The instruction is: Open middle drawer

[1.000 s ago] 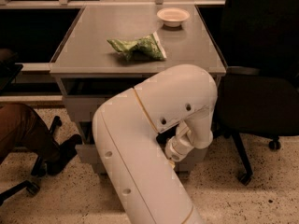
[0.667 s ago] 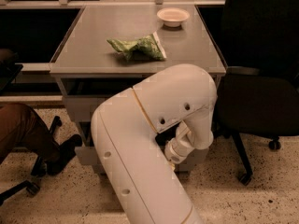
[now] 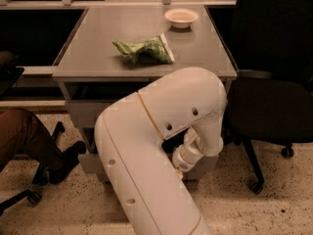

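The grey cabinet (image 3: 80,112) stands under the grey tabletop (image 3: 98,58). My white arm (image 3: 146,151) covers most of its front. Left of the arm I see a grey drawer front below the top and, lower down, a grey front edge (image 3: 88,163) that stands a little forward with a dark gap above it. I cannot tell which of these is the middle drawer, and its black handle is hidden. My wrist (image 3: 187,154) points mostly down in front of the cabinet. The gripper is hidden behind the arm, close to the drawers.
A green crumpled bag (image 3: 144,49) and a small white bowl (image 3: 181,17) lie on the tabletop. A black office chair (image 3: 274,102) stands close on the right. A seated person's leg and a chair base (image 3: 29,146) are on the left. The floor is speckled.
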{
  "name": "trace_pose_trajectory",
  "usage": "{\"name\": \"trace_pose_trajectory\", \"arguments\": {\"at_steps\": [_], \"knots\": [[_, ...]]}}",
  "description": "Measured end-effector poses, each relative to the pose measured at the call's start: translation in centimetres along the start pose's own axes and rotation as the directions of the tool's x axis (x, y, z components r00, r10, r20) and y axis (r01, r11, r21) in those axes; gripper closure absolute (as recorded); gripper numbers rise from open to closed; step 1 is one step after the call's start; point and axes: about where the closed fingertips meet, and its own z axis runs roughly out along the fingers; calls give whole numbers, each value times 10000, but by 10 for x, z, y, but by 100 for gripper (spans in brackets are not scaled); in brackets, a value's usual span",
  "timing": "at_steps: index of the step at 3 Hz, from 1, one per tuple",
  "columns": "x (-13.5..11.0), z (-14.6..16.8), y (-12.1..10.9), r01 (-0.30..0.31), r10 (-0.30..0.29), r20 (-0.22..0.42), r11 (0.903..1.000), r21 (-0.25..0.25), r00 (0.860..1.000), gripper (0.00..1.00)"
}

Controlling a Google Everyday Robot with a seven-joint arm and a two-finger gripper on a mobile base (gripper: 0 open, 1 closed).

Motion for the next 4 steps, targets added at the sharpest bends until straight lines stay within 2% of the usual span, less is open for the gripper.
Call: {"name": "trace_pose_trajectory", "arguments": {"at_steps": [1,2,4], "knots": [[1,1,9,-2,3,24,9997,-246,10000,0],[0,-1,10,-2,3,24,9997,-247,10000,0],[-3,0,38,184,-178,81,9969,-770,9998,0]]}}
